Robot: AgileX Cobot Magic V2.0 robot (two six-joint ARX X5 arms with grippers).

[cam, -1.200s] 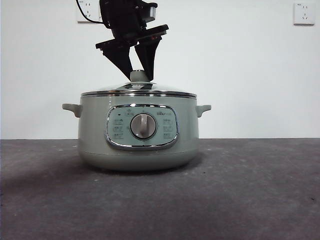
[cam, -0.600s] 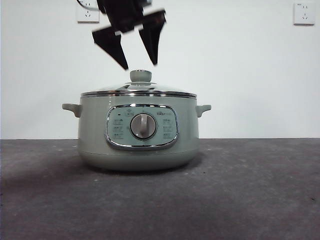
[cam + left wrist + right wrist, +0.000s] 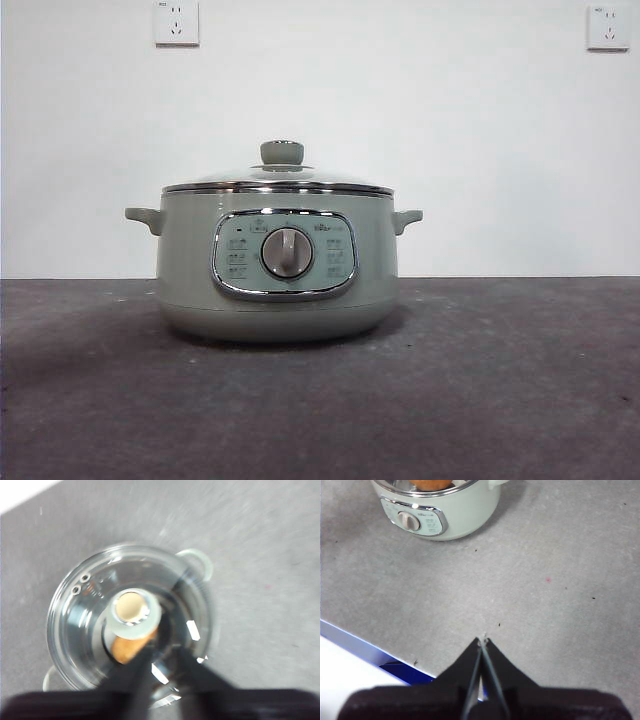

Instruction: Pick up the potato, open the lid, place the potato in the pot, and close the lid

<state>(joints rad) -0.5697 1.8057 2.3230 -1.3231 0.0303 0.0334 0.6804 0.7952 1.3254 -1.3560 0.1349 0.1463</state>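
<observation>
Evidently the task is all but done, so what remains, as I judge it, is only getting the arm clear without disturbing anything.

Reading the front view from the left: a wall socket [image 3: 176, 22] high up, then the pot [image 3: 280, 290] standing square on the grey table [image 3: 520, 380], its dial facing the camera. The lid [image 3: 330, 180] is seated on the pot with its chrome rim level all round and the knob [image 3: 282, 153] upright at the centre. No arm shows here at all.

The left gripper [image 3: 161, 655] hangs above the lid with its jaws a little apart and nothing between them. That picture is blurred, so the gap is hard to read finely. To finish well it should rise straight up, away from the knob, so that neither jaw clips it and shifts the lid.

The right gripper [image 3: 482, 641] waits high over bare table, well apart from the pot, jaws pressed together and empty.

The front view cannot show the potato [image 3: 127, 649] — the pot wall hides it. Looking down through the glass, the left wrist view shows it lying inside the pot, partly under the knob, and the right wrist view catches an orange sliver of it at the rim.
</observation>
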